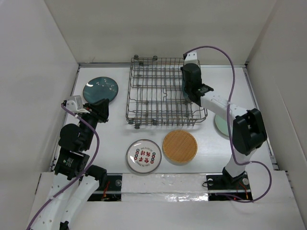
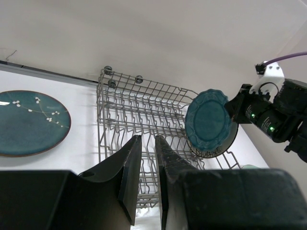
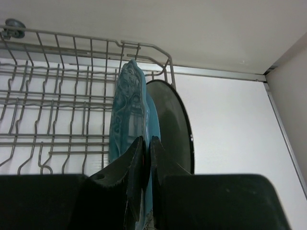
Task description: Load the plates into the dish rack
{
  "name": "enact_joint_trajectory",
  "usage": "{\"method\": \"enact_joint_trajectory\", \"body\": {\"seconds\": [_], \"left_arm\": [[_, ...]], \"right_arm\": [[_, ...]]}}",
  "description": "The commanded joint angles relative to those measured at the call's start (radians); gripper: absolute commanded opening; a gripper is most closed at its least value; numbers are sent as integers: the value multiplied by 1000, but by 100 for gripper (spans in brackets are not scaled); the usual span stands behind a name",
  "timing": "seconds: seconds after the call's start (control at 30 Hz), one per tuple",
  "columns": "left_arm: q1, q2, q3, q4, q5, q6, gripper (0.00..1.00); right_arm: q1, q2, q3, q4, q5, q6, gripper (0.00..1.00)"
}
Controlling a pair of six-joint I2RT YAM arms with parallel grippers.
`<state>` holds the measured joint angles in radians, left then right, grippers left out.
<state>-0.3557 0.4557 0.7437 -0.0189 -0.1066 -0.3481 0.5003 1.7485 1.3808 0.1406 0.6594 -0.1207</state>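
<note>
**Q:** Item one, the right pincer?
**A:** My right pincer (image 3: 145, 155) is clenched on the rim of the scalloped plate (image 3: 125, 103). This teal plate stands on edge at the right end of the dish rack (image 1: 153, 91). I cannot tell whether its lower edge sits between the wires.

**Q:** Anything beside it?
**A:** One darker plate (image 3: 172, 124), upright and just behind it, at the rack's end wall.

**Q:** Item two, the left pincer?
**A:** My left pincer (image 2: 147, 158) grasps nothing, and its jaws are parted by a narrow slit. It hangs over the table (image 1: 110, 139) to the left of the rack.

**Q:** Which plates lie flat?
**A:** There are four.
- The speckled plate (image 1: 100, 89) is dark teal and lies left of the rack, near my left pincer.
- The patterned plate (image 1: 143, 156) is white and lies in front of the rack.
- The woven plate (image 1: 180, 146) is tan-orange and lies just beside the patterned one, on its right.
- The pale green plate (image 1: 220, 125) lies right of the rack, partly hidden under my right arm.
</note>
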Motion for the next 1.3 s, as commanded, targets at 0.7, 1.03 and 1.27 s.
{"method": "enact_joint_trajectory", "body": {"seconds": [0.7, 1.03, 1.27], "left_arm": [[3, 8, -12, 53, 24, 4, 16], [3, 11, -12, 53, 27, 4, 16], [3, 8, -12, 53, 33, 4, 16]], "right_arm": [[79, 17, -29, 123, 78, 111, 7], [98, 45, -46, 65, 111, 271, 22], [64, -49, -32, 5, 28, 345, 49]]}}
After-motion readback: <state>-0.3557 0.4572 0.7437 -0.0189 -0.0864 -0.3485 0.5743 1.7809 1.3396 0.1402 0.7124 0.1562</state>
